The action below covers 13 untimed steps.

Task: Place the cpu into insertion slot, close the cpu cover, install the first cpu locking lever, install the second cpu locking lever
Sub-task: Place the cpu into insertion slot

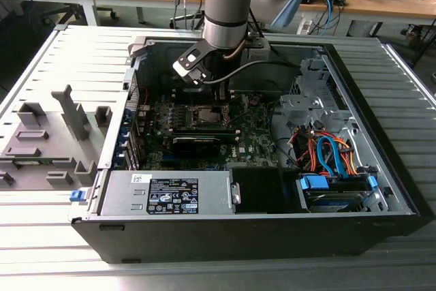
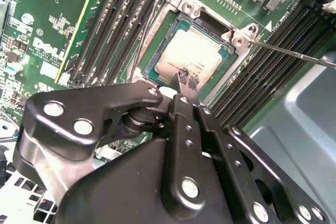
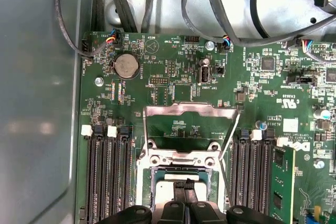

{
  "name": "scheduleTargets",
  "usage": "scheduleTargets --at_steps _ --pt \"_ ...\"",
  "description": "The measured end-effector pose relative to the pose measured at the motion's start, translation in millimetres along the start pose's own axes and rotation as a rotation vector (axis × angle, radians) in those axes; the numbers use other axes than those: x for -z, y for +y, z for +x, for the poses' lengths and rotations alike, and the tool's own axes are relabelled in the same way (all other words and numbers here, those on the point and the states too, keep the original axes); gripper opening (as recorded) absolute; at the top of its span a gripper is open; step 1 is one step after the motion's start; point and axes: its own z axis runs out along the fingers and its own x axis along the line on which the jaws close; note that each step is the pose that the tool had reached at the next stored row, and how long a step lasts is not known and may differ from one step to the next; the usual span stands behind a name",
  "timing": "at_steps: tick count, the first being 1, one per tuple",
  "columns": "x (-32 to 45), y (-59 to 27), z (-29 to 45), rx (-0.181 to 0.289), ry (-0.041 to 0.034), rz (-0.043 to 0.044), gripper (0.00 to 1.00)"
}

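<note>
In both wrist views the cpu (image 2: 191, 51) (image 3: 167, 188), a pale square chip, lies flat inside the insertion slot (image 2: 209, 24) (image 3: 151, 181) on the green motherboard. My gripper (image 2: 188, 78) (image 3: 185, 186) hangs straight over the chip's edge, its two thin fingertips (image 2: 182, 75) pressed close together with nothing visible between them. In the first wrist view the cpu cover (image 3: 189, 109), a silvery frame plate, stands swung up and away from the socket. Thin wire locking levers (image 3: 230, 137) (image 2: 294, 53) stick out raised beside the socket. In the exterior view the arm (image 1: 225, 25) reaches down into the open computer case above the socket (image 1: 206, 115).
Black memory slots (image 3: 107, 177) (image 2: 252, 77) flank the socket on both sides. A graphics card (image 1: 197, 142) lies just in front of the socket in the exterior view. Cables (image 3: 220, 19) hang along the case's back wall. The drive cage with orange and blue cables (image 1: 327, 155) fills the exterior view's right.
</note>
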Motion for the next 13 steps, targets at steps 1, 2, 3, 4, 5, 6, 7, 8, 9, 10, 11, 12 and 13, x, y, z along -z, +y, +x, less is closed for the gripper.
scheduleTargets --at_steps 1,2,3,4,5,6,7,8,9,10,11,12,13 --pt "0.0 0.1 0.0 0.000 -0.0001 0.0000 0.11" --pt "0.0 0.1 0.0 0.000 -0.0001 0.0000 0.11" --pt "0.0 0.1 0.0 0.000 0.0000 0.0000 0.11" --pt "0.0 0.1 0.0 0.000 -0.0001 0.0000 0.11" --pt "0.1 0.1 0.0 0.000 -0.0002 0.0000 0.11" --pt "0.0 0.1 0.0 0.000 -0.0001 0.0000 0.11" --pt "0.3 0.1 0.0 0.000 -0.0002 0.0001 0.11" --pt "2.7 0.1 -0.1 0.000 -0.0003 0.0001 0.11" --pt "4.4 0.1 -0.2 0.000 -0.0001 0.0000 0.11" --pt "6.5 0.0 -0.3 0.000 -0.0001 0.0000 0.11" --pt "9.1 0.0 -0.3 0.000 -0.0001 0.0001 0.11" --pt "11.2 -0.1 -0.4 0.000 -0.0001 0.0001 0.11" --pt "15.0 -0.1 -0.5 0.000 -0.0001 0.0000 0.11"
